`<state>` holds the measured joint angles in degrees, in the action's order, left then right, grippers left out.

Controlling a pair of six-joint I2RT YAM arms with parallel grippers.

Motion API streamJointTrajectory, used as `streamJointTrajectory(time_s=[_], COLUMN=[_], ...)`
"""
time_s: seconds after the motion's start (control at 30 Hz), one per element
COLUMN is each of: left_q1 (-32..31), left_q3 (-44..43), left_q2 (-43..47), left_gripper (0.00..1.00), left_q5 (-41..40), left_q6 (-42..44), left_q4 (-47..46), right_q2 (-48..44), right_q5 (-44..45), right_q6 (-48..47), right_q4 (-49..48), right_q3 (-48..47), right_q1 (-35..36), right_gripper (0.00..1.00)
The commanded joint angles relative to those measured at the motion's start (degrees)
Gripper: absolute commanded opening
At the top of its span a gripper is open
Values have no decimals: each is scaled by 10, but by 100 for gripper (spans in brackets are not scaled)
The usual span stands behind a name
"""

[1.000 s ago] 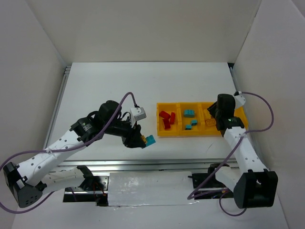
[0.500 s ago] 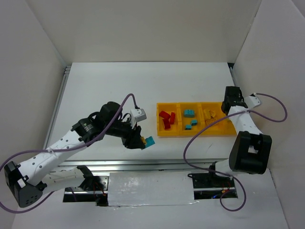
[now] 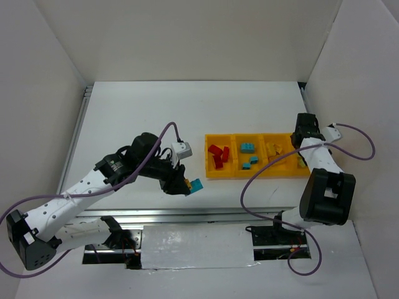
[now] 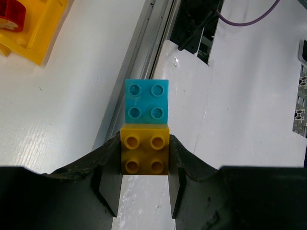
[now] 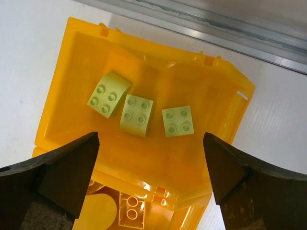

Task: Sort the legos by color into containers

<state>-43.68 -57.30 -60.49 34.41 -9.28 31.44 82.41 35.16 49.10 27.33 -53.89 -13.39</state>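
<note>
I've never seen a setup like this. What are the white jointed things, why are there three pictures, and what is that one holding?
The white jointed things are two robot arms, a left arm and a right arm, bolted at the near edge of a table. Each ends in a two-finger gripper. The wide picture comes from a fixed camera above and behind them. The two close-ups come from cameras on the wrists.

On the table lies a long yellow-orange tray with four compartments. They hold red bricks, teal bricks, orange bricks and, at the right end, pale green bricks.

The left gripper is shut on an orange brick with a teal brick joined to it, near the tray's left end. The right gripper hangs open above the pale green bricks, holding nothing.
</note>
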Motion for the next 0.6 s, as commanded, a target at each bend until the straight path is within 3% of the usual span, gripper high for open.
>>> streamJointTrajectory(time_s=[0.0,0.13,0.23,0.33,0.37,0.4,0.43,0.5,0.57], left_q1=[1,1,4,10,10,12,13,14,15], left_q3=[0,-3,-9,-12,-12,-12,-10,-10,-12], left_q2=[8,15,21,27,28,31,33,37,40], left_gripper=[0,0,0,0,0,0,0,0,0], left_q5=[7,7,31,47,50,55,66,71,77], left_q6=[-3,-13,-35,-61,-67,-71,-80,-86,-94], left_q4=[-19,-30,-56,-76,-92,-101,-109,-126,-133], right_q2=[-36,-126,-224,-283,-299,-308,-315,-340,-363], right_q5=[-11,-100,-240,-423,-495,-648,-719,-842,-857], right_q6=[-6,-84,-168,-226,-235,-239,-227,-199,-156], right_q4=[-2,-54,-118,-145,-156,-200,-230,-284,-372], right_q3=[-17,2,25,28,33,56,73,122,154], right_q1=[-1,45,156,210,223,230,238,282,328], right_gripper=[98,100,100,100,100,100,100,100,100])
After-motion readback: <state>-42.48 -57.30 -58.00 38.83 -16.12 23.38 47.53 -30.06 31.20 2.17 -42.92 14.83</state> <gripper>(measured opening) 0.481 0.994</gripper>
